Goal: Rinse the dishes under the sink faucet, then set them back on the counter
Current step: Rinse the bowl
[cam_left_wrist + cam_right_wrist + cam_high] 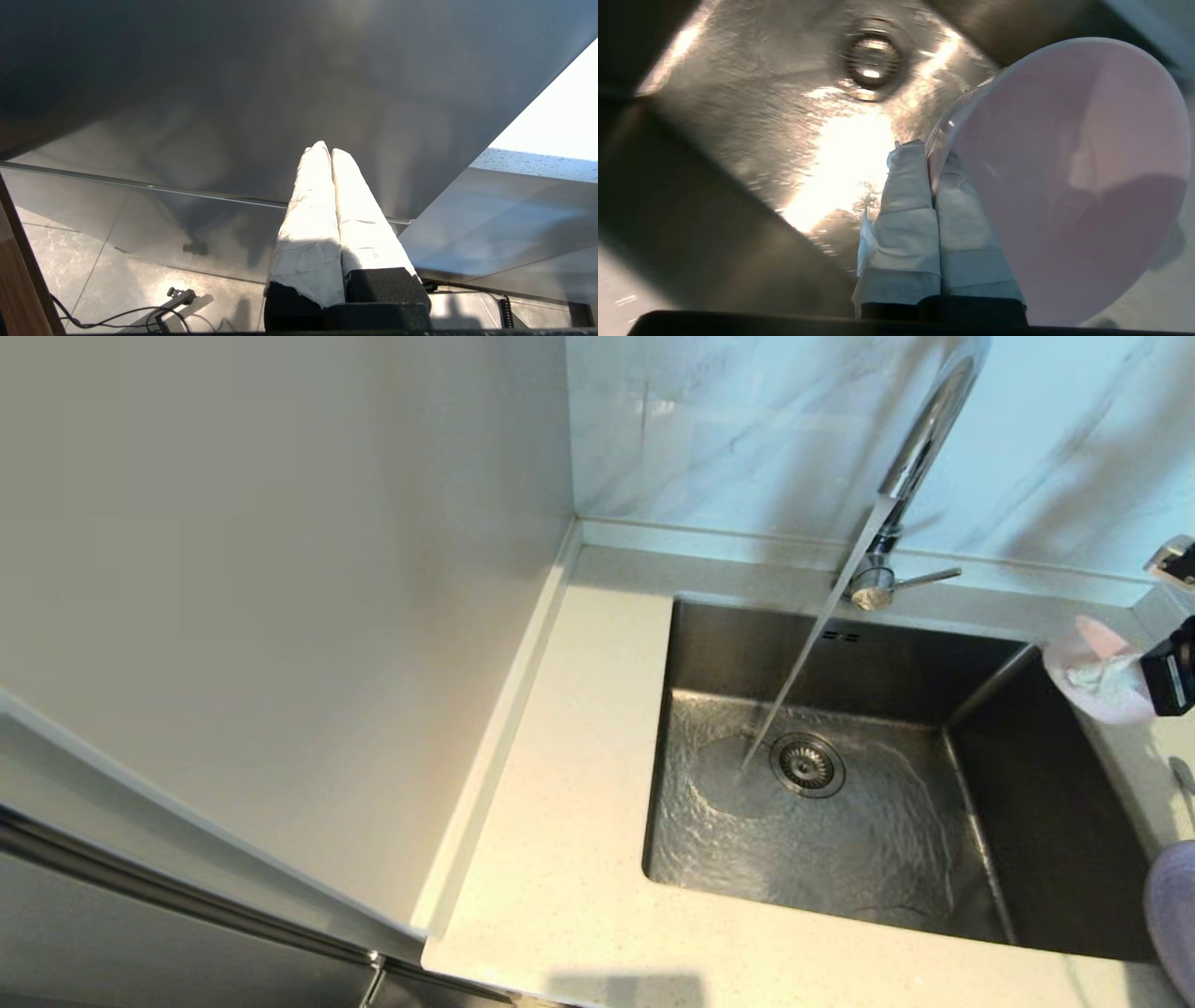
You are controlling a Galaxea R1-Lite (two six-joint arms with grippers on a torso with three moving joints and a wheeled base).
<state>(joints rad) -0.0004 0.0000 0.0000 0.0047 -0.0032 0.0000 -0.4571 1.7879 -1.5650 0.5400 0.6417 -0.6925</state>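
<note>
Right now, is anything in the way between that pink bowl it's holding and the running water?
Nothing visible. The right pincer grips the pink bowl by its rim at the sink's right edge. Between it and the water stream from the faucet there is only the open basin. The left pincer is parked away from the sink.

The pale pink bowl (1097, 670) is pinched by its rim in the right hand (931, 163), tipped on its side over the sink's right edge. Water runs from the chrome faucet (920, 448) in a slanted stream onto the steel sink (840, 840) floor just beside the round drain strainer (808, 764). The lilac plate (1174, 915) and the spoon (1184, 775) lie on the cream speckled surface (560, 859), right of the sink.
</note>
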